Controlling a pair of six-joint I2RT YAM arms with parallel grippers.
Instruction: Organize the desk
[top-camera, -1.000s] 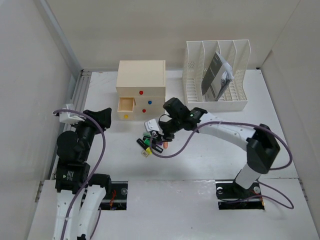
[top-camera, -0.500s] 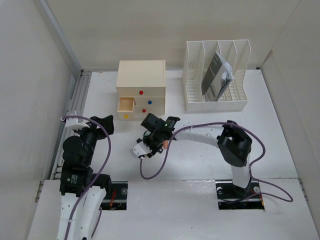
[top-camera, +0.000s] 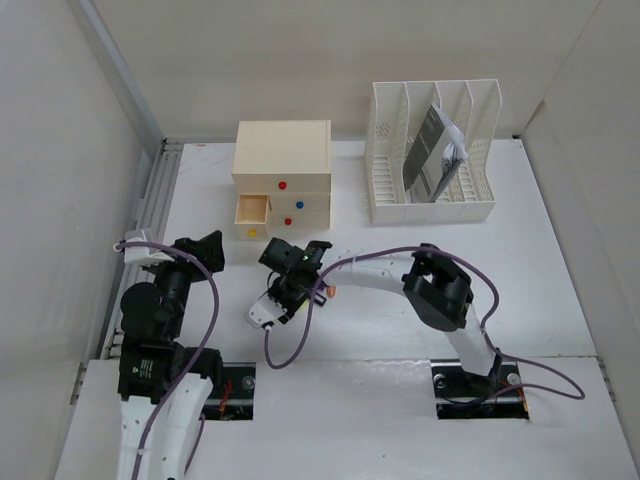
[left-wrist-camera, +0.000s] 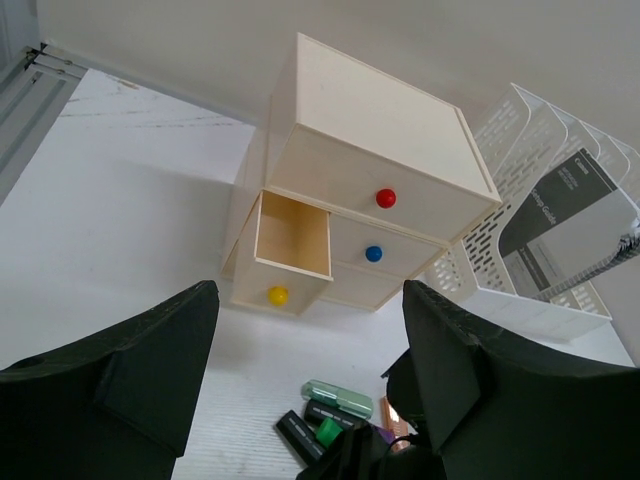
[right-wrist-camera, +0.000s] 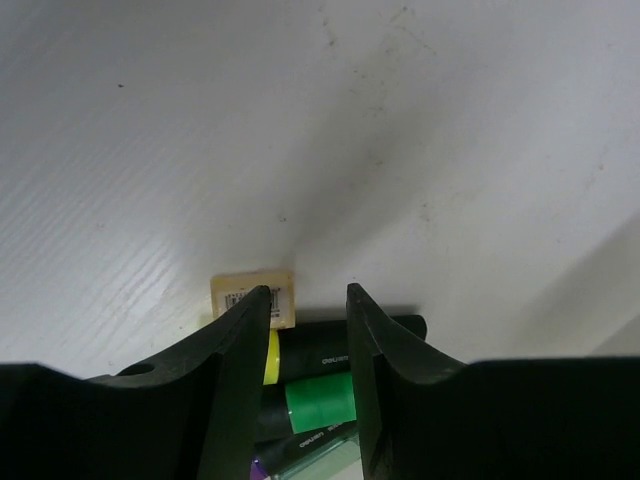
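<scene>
Left claw (left-wrist-camera: 308, 330): spread wide, empty.
Right claw (right-wrist-camera: 307, 295): astride markers (right-wrist-camera: 315, 400) on the desk (right-wrist-camera: 300, 120); pinching or not, cannot tell.
Yellow-knob drawer (left-wrist-camera: 290, 250): pulled out.

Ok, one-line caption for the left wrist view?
Open left end effector faces a beige drawer box with its yellow-knobbed drawer pulled out.

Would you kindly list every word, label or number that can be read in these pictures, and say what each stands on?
"Guide": on the grey booklet standing in the white file rack; the words before it and the small line at its top corner are too blurred to read.
White print on the black marker: too small to read.
Barcode sticker on the small beige block: its digits are unreadable.
</scene>
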